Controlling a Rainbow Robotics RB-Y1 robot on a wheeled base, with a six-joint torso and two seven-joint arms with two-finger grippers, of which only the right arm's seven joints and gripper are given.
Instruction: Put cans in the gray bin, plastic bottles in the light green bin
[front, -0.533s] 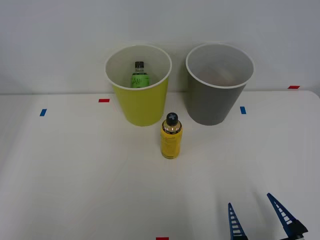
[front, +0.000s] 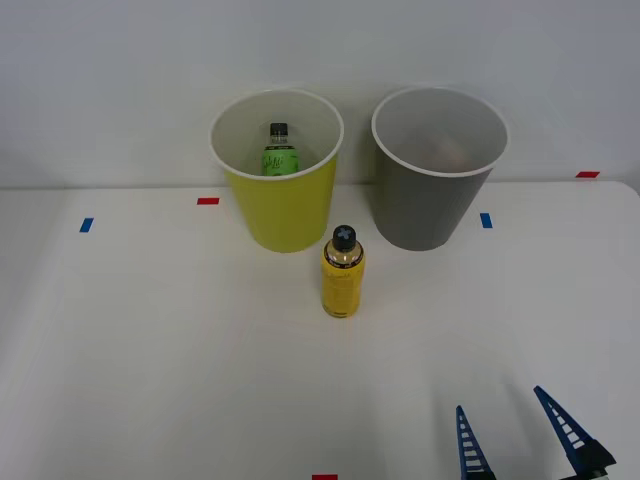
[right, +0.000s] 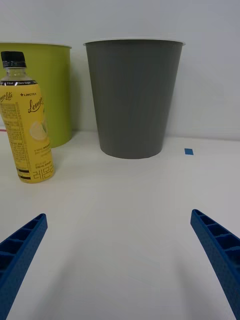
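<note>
My right hand (front: 515, 440) hovers low at the desk's (front: 150, 350) near edge, fingers spread, nothing between them. The yellow bottle (front: 343, 272) stands upright at about eleven o'clock from it, long axis vertical. Beyond it sit the light green bin (front: 283, 205), already holding the green-label bottle (front: 280, 152), and the gray bin (front: 430, 205) at one o'clock.

right gripper (front: 512, 440) | low at the near right of the front view | two blue ribbed fingers (right: 20, 250) spread wide apart, tips pointing forward | nothing between them | hovers just above the table (front: 150, 350)
</note>
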